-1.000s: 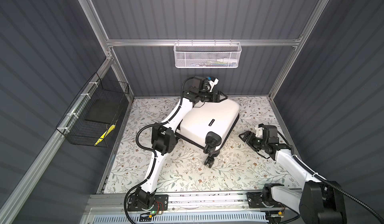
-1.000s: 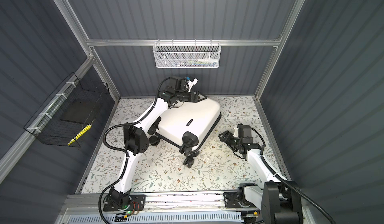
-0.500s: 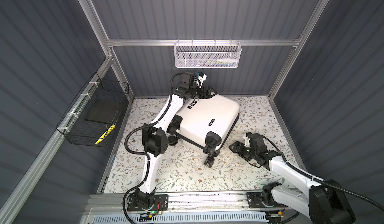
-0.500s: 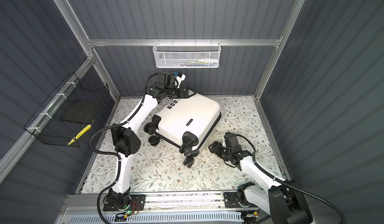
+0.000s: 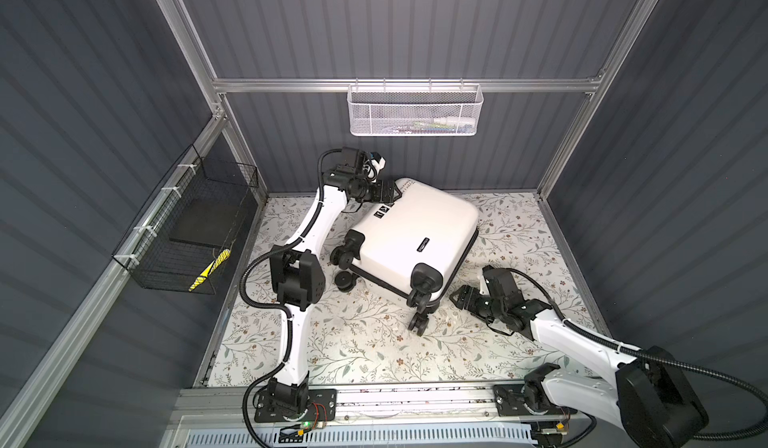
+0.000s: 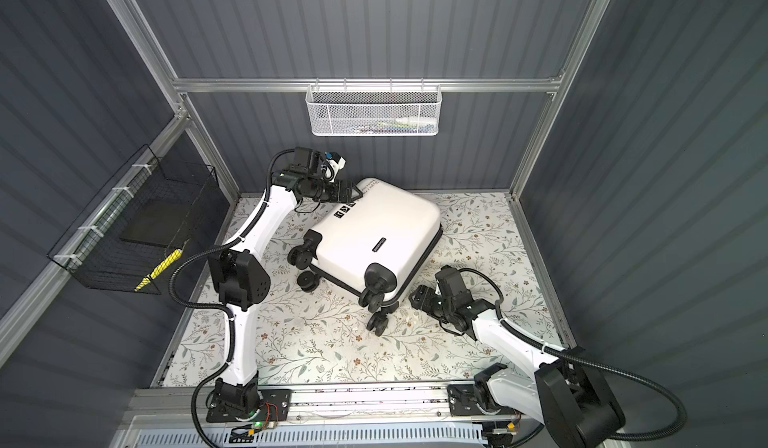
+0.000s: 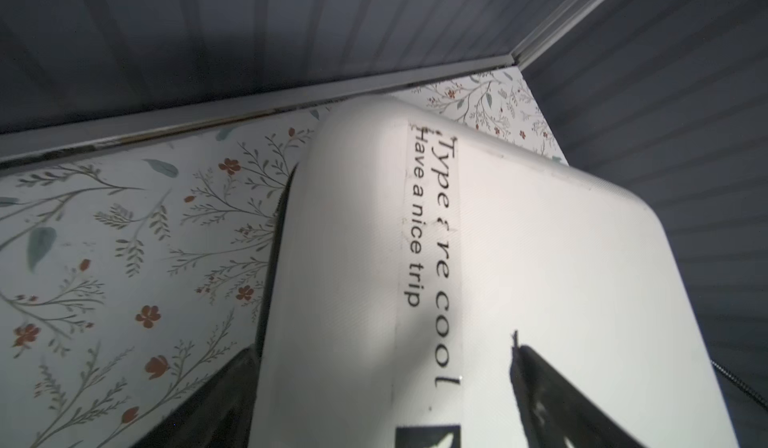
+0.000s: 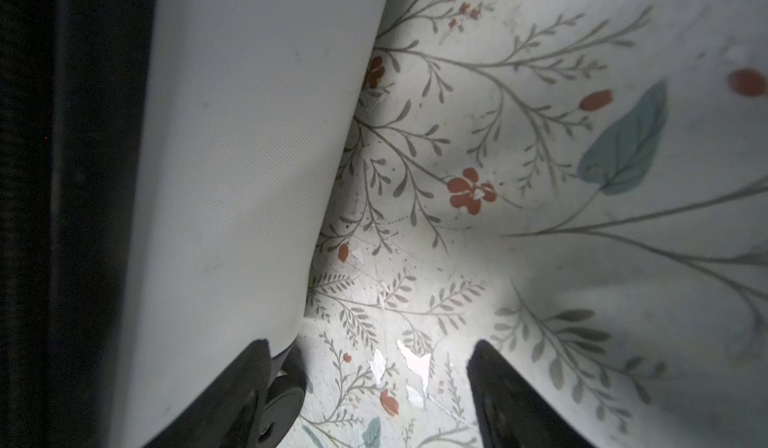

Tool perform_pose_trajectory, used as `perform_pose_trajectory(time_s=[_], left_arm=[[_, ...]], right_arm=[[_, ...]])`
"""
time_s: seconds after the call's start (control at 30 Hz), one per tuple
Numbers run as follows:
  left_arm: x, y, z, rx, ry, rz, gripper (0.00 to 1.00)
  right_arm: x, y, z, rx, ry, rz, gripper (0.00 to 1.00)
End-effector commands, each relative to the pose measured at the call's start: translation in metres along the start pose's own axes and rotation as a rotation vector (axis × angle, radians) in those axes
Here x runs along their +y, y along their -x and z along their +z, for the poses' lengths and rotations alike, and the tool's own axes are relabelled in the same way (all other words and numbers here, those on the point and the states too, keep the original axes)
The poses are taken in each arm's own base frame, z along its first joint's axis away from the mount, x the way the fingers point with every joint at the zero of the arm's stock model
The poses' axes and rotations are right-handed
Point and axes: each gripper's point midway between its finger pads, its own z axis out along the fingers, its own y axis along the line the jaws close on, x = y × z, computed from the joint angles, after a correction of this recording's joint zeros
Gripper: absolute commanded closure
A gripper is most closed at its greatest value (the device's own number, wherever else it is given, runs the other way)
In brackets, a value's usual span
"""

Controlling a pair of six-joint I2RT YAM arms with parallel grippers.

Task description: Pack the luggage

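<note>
Closed luggage (image 5: 415, 234), inside hidden; left pincer (image 5: 394, 194) wide astride its far corner, right pincer (image 5: 457, 299) wide beside its near corner

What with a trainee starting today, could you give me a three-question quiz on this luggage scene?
1. True or false: the luggage lies shut on the floral floor.
2. Fill in: the right tool, open, sits near one black spinner ___.
3. Which tool is at the luggage's lettered corner? A) left tool B) right tool
Key: 1 true; 2 wheel; 3 A.
</note>
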Motion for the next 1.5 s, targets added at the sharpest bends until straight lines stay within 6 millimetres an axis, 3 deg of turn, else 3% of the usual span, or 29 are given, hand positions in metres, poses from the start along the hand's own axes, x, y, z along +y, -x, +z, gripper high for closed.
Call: perform_pose_trajectory(time_s=[0.0,0.17,0.43,0.53,0.67,0.77,0.9,1.0,1.13,1.27,1.37,1.47], left_arm=[[-0.018,-0.019,0.004,0.081,-0.11,0.026,0.05],[-0.042,-0.027,0.006,0.086,-0.221,0.02,0.07],[-0.11,-0.046,0.034,0.123,-0.35,0.07,0.09],[-0.116,-0.04,0.038,0.102,-0.343,0.052,0.09],[-0.093,-0.016,0.023,0.021,-0.21,0.007,0.03],[-0.078,0.006,-0.005,-0.063,-0.155,-0.039,0.0],[-0.067,0.028,-0.051,-0.158,-0.115,-0.071,0.0],[-0.059,0.033,-0.084,-0.204,-0.063,-0.091,0.0],[-0.04,0.021,-0.126,-0.265,0.055,-0.163,0.0],[-0.008,-0.007,-0.152,-0.298,0.21,-0.243,0.0],[0.015,-0.025,-0.171,-0.332,0.292,-0.296,0.0],[0.039,-0.041,-0.18,-0.335,0.331,-0.359,0.0]], right_arm=[[-0.005,-0.007,0.001,0.0,-0.012,-0.002,0.23],[-0.007,-0.019,0.006,0.022,-0.009,-0.018,0.23],[-0.005,-0.035,0.015,0.044,-0.012,-0.026,0.23],[-0.002,-0.036,0.017,0.039,-0.013,-0.024,0.23],[0.006,-0.04,0.019,0.031,0.003,-0.014,0.23],[0.023,-0.041,0.022,0.025,0.027,-0.019,0.23],[0.062,-0.044,0.035,0.047,0.071,-0.069,0.23],[0.094,-0.049,0.05,0.086,0.098,-0.121,0.23],[0.12,-0.059,0.058,0.128,0.133,-0.175,0.24],[0.117,-0.061,0.043,0.123,0.131,-0.217,0.23],[0.106,-0.049,0.021,0.086,0.106,-0.245,0.23],[0.097,-0.021,-0.008,0.027,0.098,-0.238,0.22]])
